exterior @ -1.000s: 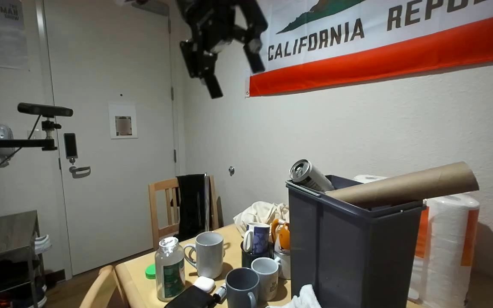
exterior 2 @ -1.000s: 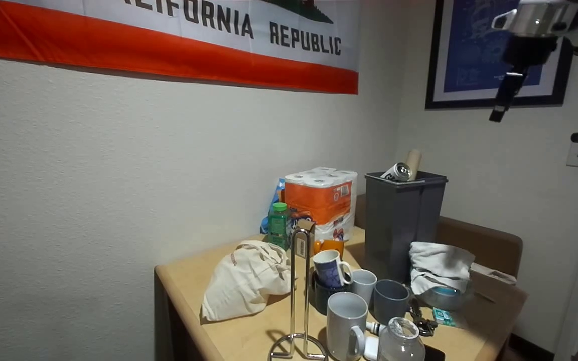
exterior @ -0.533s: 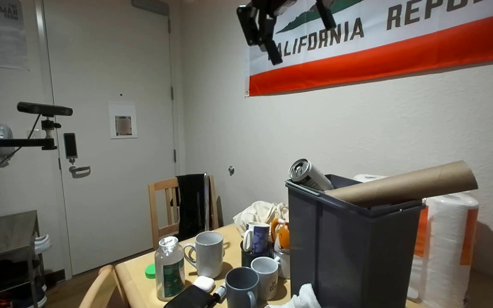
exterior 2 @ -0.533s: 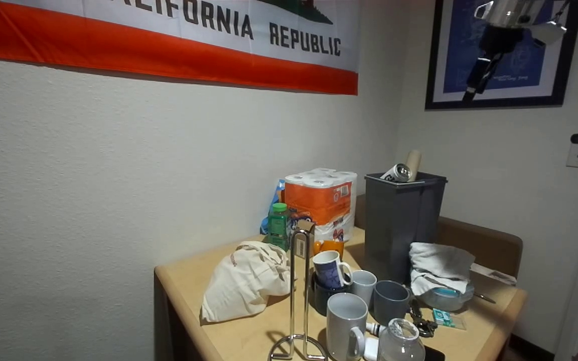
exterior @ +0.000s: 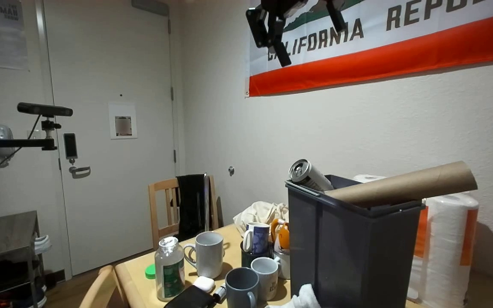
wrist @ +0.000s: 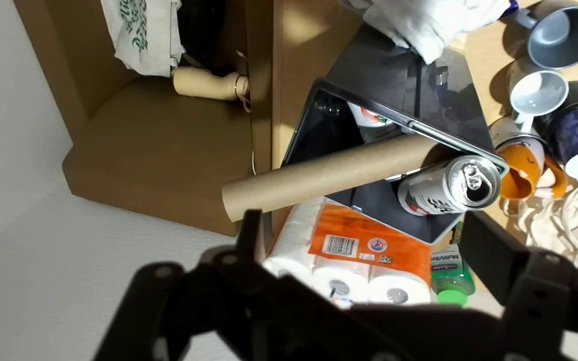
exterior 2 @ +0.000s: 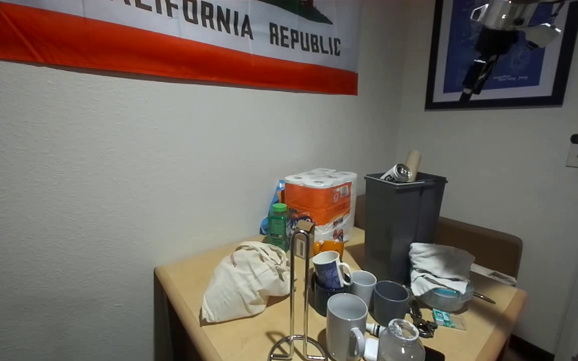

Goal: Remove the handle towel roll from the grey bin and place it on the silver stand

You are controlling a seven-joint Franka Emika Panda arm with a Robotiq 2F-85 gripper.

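Pincer pose: I have my pincer (exterior: 313, 45) high above the tabletop (exterior 2: 239, 336), well apart from everything on it; it slants downward in both exterior views.
Pincer state: spread wide; in the wrist view the paper-roll pack (wrist: 364, 245) shows between the fingers.
Wrist: my metal wrist (exterior 2: 507, 15) shows before the framed picture (exterior 2: 457, 45) in an exterior view; the arm above it is cut off by the top edge.
Tube position: bare brown cardboard tube (wrist: 329, 173) lies tilted in the grey bin (exterior: 336, 252), upper end jutting out past the rim.
Can: drink can (wrist: 437, 188) leans in the bin beside the tube; contact between them, cannot tell.
Hidden: tube's lower end drops behind the bin's rim in an exterior view and falls in shadow in the wrist view.
Cut off: bin's foot and the base of the silver stand (exterior 2: 292, 301), each by a lower picture edge.
Edges: in the wrist view the tube's upper end shows beyond the tabletop's edge.
Room: open air between my pincer and the tube; mugs (exterior 2: 341, 326) crowd the stretch between bin and stand.
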